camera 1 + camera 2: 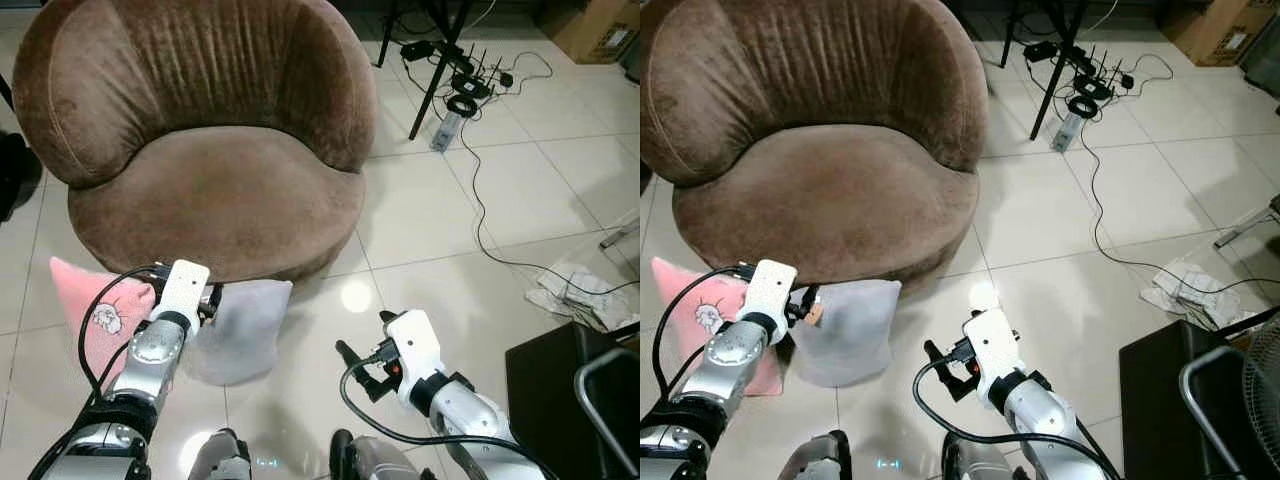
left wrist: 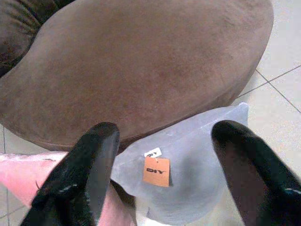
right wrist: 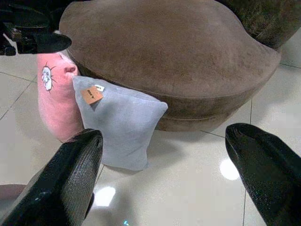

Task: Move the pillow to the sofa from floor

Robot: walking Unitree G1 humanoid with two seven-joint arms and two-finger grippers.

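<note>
Cables on floor beside sofa

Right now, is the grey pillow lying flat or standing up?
Standing up: the grey pillow is on its edge on the floor, leaning against the brown sofa.

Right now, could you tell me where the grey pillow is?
The grey pillow stands on the floor, leaning against the front base of the brown sofa, just right of the pink pillow. The left gripper hovers open right above it.
</note>
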